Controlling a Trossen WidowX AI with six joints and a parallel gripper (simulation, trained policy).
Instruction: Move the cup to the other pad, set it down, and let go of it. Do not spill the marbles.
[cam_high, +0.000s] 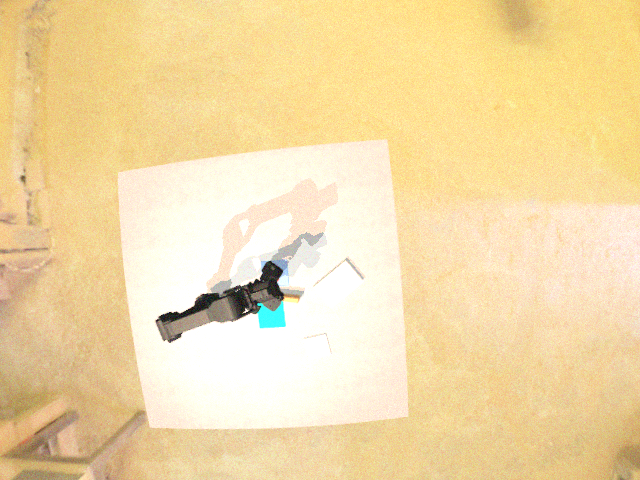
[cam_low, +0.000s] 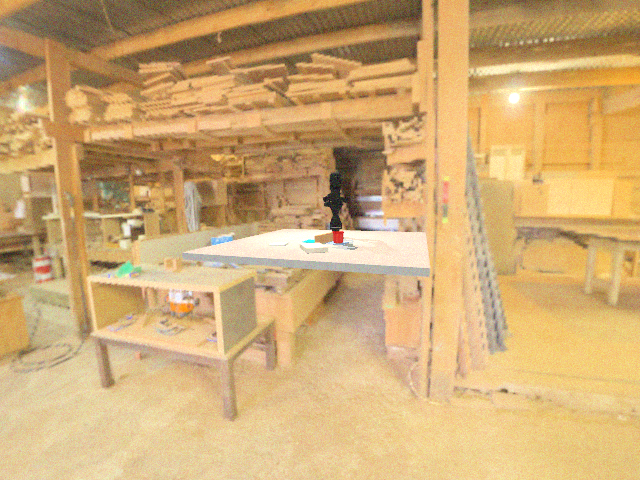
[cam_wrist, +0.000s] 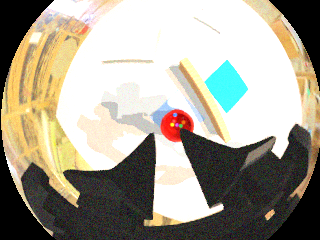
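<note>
The red cup (cam_low: 338, 237) (cam_wrist: 172, 134) stands upright on the blue pad (cam_high: 282, 279) (cam_wrist: 161, 113), with several coloured marbles (cam_wrist: 177, 123) inside it. The arm hides the cup in the top view. The cyan pad (cam_high: 272, 317) (cam_low: 308, 241) (cam_wrist: 227, 87) lies on the other side of a wooden bar. My gripper (cam_low: 336, 228) (cam_wrist: 167, 132) points down above the cup, its fingers partly open with nothing between them. In the wrist view the cup shows beyond the fingertips, and the right fingertip overlaps its rim. Whether they touch cannot be told.
The upright wooden bar (cam_high: 292, 298) (cam_low: 324, 238) (cam_wrist: 205, 97) stands between the two pads. A white block (cam_high: 342, 281) (cam_low: 314, 248) sits off beyond the bar's end. A thin white slab (cam_high: 317, 345) (cam_low: 279, 243) lies on the cyan pad's side of the table.
</note>
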